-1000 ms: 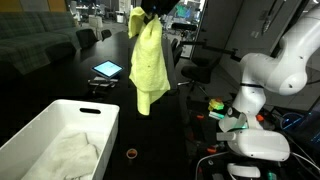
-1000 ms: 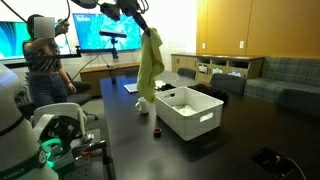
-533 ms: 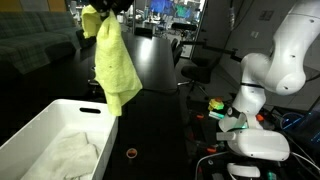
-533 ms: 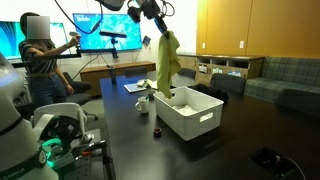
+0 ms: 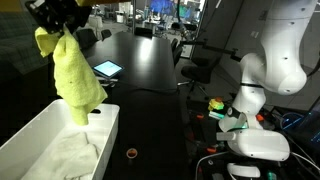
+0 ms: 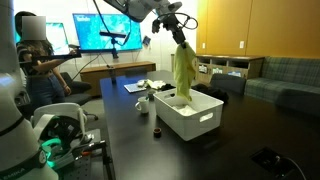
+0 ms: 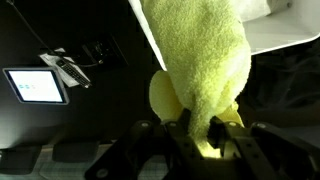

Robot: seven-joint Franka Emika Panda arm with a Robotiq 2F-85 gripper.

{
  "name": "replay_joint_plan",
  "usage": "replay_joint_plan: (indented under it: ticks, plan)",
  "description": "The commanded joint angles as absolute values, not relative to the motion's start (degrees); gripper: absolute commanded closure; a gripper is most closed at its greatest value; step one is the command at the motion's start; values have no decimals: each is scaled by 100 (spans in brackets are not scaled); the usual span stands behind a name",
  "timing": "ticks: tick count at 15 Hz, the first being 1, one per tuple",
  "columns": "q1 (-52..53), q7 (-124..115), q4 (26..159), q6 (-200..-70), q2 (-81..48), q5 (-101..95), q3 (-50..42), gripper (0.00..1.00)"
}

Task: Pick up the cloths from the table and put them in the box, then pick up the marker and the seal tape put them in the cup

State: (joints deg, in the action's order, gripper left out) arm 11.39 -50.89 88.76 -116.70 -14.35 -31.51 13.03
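Note:
My gripper (image 5: pixel 62 28) (image 6: pixel 180 37) (image 7: pixel 197 132) is shut on the top of the bright yellow cloth (image 5: pixel 75 78) (image 6: pixel 183 73) (image 7: pixel 200 60), which hangs limp from the jaws. The cloth dangles above the white box (image 5: pixel 40 128) (image 6: pixel 200 122), its lower end near the rim in both exterior views. An off-white cloth (image 5: pixel 68 155) lies crumpled inside the box. In the wrist view the yellow cloth fills the middle, with the box's rim (image 7: pixel 150 40) running behind it. The marker and the seal tape I cannot make out; the cup stands beside the box.
The table (image 5: pixel 150 90) (image 6: pixel 130 140) is black. A lit tablet (image 5: pixel 107 69) (image 7: pixel 36 86) lies on it beyond the box. A small ring (image 5: pixel 131 153) lies on the table near the box. The robot base (image 5: pixel 255 140) stands at the table edge. A person (image 6: pixel 35 70) stands behind the table.
The gripper has carried the yellow cloth sideways across the table, from beside the box to above it. The grip has stayed shut.

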Motion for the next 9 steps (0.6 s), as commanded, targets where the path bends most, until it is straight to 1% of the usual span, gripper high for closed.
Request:
replay_joint_plan:
  ticks: [1,9]
  plan:
    - [1461,-4630,8111,-11681,-2227,-3080,967,97]
    - [1827,-4246,7484,-11862,-3319,-2791,416,97]
